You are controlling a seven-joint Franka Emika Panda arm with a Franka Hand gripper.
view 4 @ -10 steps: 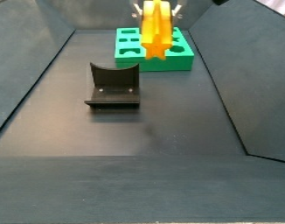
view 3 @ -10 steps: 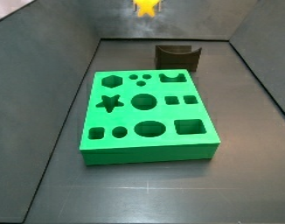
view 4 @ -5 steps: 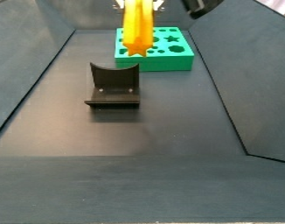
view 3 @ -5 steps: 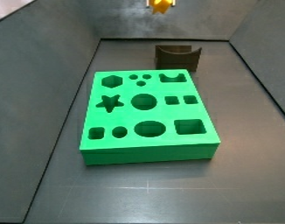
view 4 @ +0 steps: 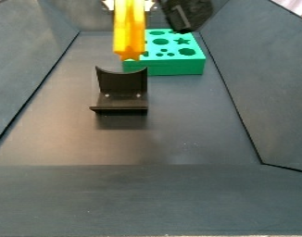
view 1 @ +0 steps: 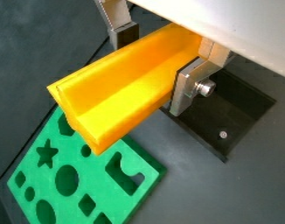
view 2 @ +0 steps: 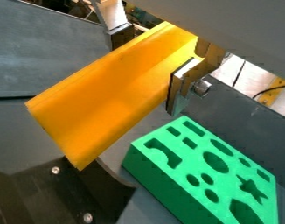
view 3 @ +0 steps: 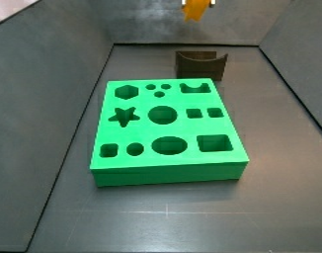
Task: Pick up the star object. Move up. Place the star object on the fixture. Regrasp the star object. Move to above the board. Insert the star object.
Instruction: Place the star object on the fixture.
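The star object (view 1: 115, 87) is an orange-yellow bar, and my gripper (view 1: 156, 45) is shut on its upper end in both wrist views (view 2: 151, 54). In a side view the star object (view 4: 128, 30) hangs upright, high above the dark fixture (view 4: 120, 91). Only its lower tip (view 3: 196, 9) shows at the top edge of a side view. The green board (view 3: 165, 129) lies flat on the floor, its star hole (view 3: 122, 116) on the left. The board (view 1: 75, 177) and fixture (view 1: 223, 114) lie below the bar in a wrist view.
Grey walls enclose the dark floor (view 4: 141, 157) on the sides and back. The fixture (view 3: 202, 63) stands just behind the board's far edge. The board (view 4: 164, 51) sits at the far end in a side view.
The gripper has carried the star object sideways: rightward in one side view, leftward in the other. It now hangs over the fixture rather than over the board.
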